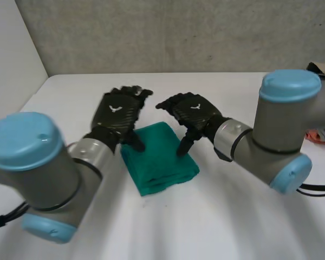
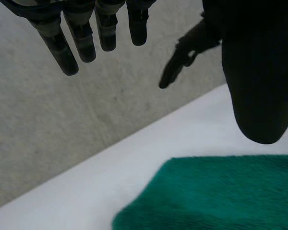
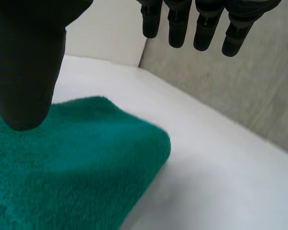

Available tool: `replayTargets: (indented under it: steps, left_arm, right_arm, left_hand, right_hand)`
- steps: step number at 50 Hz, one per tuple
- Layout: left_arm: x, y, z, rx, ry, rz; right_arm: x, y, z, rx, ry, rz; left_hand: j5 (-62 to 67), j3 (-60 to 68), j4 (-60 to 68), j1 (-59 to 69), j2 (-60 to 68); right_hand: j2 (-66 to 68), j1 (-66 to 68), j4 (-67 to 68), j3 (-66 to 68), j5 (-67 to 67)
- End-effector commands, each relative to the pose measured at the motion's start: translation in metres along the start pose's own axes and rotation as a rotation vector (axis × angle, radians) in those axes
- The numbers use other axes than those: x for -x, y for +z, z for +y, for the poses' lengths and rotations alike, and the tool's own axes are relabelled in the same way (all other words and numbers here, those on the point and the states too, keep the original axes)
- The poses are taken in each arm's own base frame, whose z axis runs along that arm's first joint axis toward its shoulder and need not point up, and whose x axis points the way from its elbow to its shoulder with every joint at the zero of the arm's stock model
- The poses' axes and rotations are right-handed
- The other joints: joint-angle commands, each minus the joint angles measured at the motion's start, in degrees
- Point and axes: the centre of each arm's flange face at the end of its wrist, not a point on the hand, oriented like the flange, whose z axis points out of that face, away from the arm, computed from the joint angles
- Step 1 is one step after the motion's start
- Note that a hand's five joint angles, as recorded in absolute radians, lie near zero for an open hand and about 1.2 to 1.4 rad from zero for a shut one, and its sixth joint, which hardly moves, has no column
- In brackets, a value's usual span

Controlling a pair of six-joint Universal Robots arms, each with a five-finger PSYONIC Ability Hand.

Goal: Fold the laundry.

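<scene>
Folded green towel point(image 1: 160, 158) on the white table point(image 1: 233, 216), between two open hands.

The towel lay flat in a thick folded stack, under the thumbs of both hands. The left hand point(image 1: 118, 116) hung over one side edge of the towel, with its fingers point(image 2: 81, 38) straight and spread well apart from the thumb point(image 2: 259, 72). The right hand point(image 1: 194, 115) hung over the opposite side edge, also with straight fingers point(image 3: 201, 24) and with its thumb point(image 3: 26, 62) pointing down at the cloth. Whether the thumbs touched the towel could not be told. Neither hand held anything. Beyond the fingertips stood a grey wall point(image 1: 179, 32).
</scene>
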Motion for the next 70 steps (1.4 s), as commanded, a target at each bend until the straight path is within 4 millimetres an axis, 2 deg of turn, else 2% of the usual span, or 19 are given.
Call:
replayTargets:
  steps: [1, 5, 10, 12, 15, 18, 23, 25, 29, 30, 34, 37, 41, 42, 44, 48, 54, 59, 70]
  left_arm:
    - [-0.02, 0.022, 0.03, 0.129, 0.016, -0.041]
    - [-0.02, 0.03, 0.051, 0.23, 0.012, -0.063]
    - [-0.018, 0.03, 0.076, 0.352, 0.015, -0.064]
    - [-0.011, 0.028, 0.088, 0.417, 0.029, -0.076]
    - [-0.003, 0.023, 0.096, 0.482, 0.03, -0.092]
    - [0.0, 0.021, 0.092, 0.488, 0.029, -0.097]
    - [0.014, 0.02, 0.057, 0.41, 0.015, -0.122]
    - [0.02, 0.02, 0.046, 0.383, 0.011, -0.137]
    - [0.023, 0.017, 0.015, 0.294, -0.002, -0.119]
    - [0.023, 0.016, -0.002, 0.244, -0.011, -0.092]
    - [0.024, 0.016, -0.035, 0.132, -0.028, -0.011]
    - [0.034, 0.016, -0.061, 0.047, -0.037, 0.065]
    - [0.029, 0.01, -0.075, 0.0, -0.038, 0.216]
    - [0.023, 0.008, -0.077, -0.007, -0.039, 0.296]
    - [0.017, 0.004, -0.077, -0.004, -0.04, 0.366]
    - [0.006, -0.006, -0.075, 0.02, -0.056, 0.485]
    - [-0.001, -0.017, -0.071, 0.044, -0.062, 0.542]
    - [-0.003, -0.018, -0.071, 0.043, -0.062, 0.543]
    - [-0.006, -0.019, -0.069, 0.043, -0.063, 0.548]
  right_arm:
    - [-0.016, 0.024, 0.024, 0.161, 0.081, -0.013]
    - [-0.019, 0.036, 0.038, 0.211, 0.103, -0.028]
    - [-0.02, 0.046, 0.056, 0.283, 0.127, -0.046]
    - [-0.021, 0.049, 0.061, 0.301, 0.114, -0.05]
    - [-0.023, 0.052, 0.066, 0.325, 0.052, -0.049]
    - [-0.026, 0.052, 0.059, 0.316, -0.046, -0.035]
    - [-0.028, 0.043, 0.026, 0.27, -0.167, 0.025]
    - [-0.031, 0.037, 0.006, 0.229, -0.2, 0.055]
    - [-0.027, 0.028, -0.01, 0.181, -0.226, 0.071]
    - [-0.025, 0.026, -0.011, 0.173, -0.23, 0.069]
    - [-0.005, 0.015, -0.012, 0.124, -0.268, 0.049]
    - [0.006, 0.005, -0.002, 0.104, -0.286, 0.033]
    - [0.022, -0.007, 0.021, 0.099, -0.283, -0.015]
    - [0.035, -0.015, 0.037, 0.104, -0.281, -0.053]
    - [0.044, -0.02, 0.05, 0.107, -0.279, -0.078]
    - [0.052, -0.024, 0.071, 0.092, -0.284, -0.082]
    - [0.054, -0.021, 0.082, 0.049, -0.303, -0.073]
    - [0.056, -0.008, 0.093, 0.017, -0.326, -0.067]
    - [0.049, 0.015, 0.097, -0.014, -0.339, -0.053]
  left_hand:
    - [-2.6, -2.1, -1.59, -1.01, -1.75]
    - [-2.6, -2.1, -1.59, -1.01, -1.75]
    - [-2.6, -2.1, -1.59, -1.01, -1.75]
    - [-2.6, -2.1, -1.59, -1.01, -1.75]
    - [-2.6, -2.1, -1.59, -1.01, -1.75]
    - [-2.6, -2.1, -1.59, -1.01, -1.75]
    - [-2.6, -2.1, -1.59, -1.01, -1.75]
    - [-2.6, -2.1, -1.59, -1.01, -1.75]
    - [-2.6, -2.1, -1.59, -1.01, -1.75]
    - [-2.6, -2.1, -1.59, -1.01, -1.75]
    - [-2.6, -2.1, -1.59, -1.01, -1.75]
    - [-2.6, -2.1, -1.59, -1.01, -1.75]
    - [-2.6, -2.1, -1.59, -1.01, -1.75]
    - [-2.6, -2.1, -1.59, -1.01, -1.75]
    - [-2.6, -2.1, -1.59, -1.01, -1.75]
    - [-2.6, -2.1, -1.59, -1.01, -1.75]
    - [-2.6, -2.1, -1.59, -1.01, -1.75]
    - [-2.6, -2.1, -1.59, -1.01, -1.75]
    - [-2.6, -2.1, -1.59, -1.01, -1.75]
  right_hand:
    - [-2.2, -2.71, -2.09, -2.09, -2.46]
    - [-2.2, -2.71, -2.09, -2.09, -2.46]
    - [-2.2, -2.71, -2.09, -2.09, -2.46]
    - [-2.2, -2.71, -2.09, -2.09, -2.46]
    - [-2.2, -2.71, -2.09, -2.09, -2.46]
    - [-2.2, -2.71, -2.09, -2.09, -2.46]
    - [-2.2, -2.71, -2.09, -2.09, -2.46]
    - [-2.2, -2.71, -2.09, -2.09, -2.46]
    - [-2.2, -2.71, -2.09, -2.09, -2.46]
    - [-2.2, -2.71, -2.09, -2.09, -2.46]
    - [-2.2, -2.71, -2.09, -2.09, -2.46]
    - [-2.2, -2.71, -2.09, -2.09, -2.46]
    - [-2.2, -2.71, -2.09, -2.09, -2.46]
    - [-2.2, -2.71, -2.09, -2.09, -2.46]
    - [-2.2, -2.71, -2.09, -2.09, -2.46]
    - [-2.2, -2.71, -2.09, -2.09, -2.46]
    - [-2.2, -2.71, -2.09, -2.09, -2.46]
    - [-0.94, -1.45, -0.83, -0.84, -1.21]
    - [6.79, 6.28, 6.9, 6.89, 6.53]
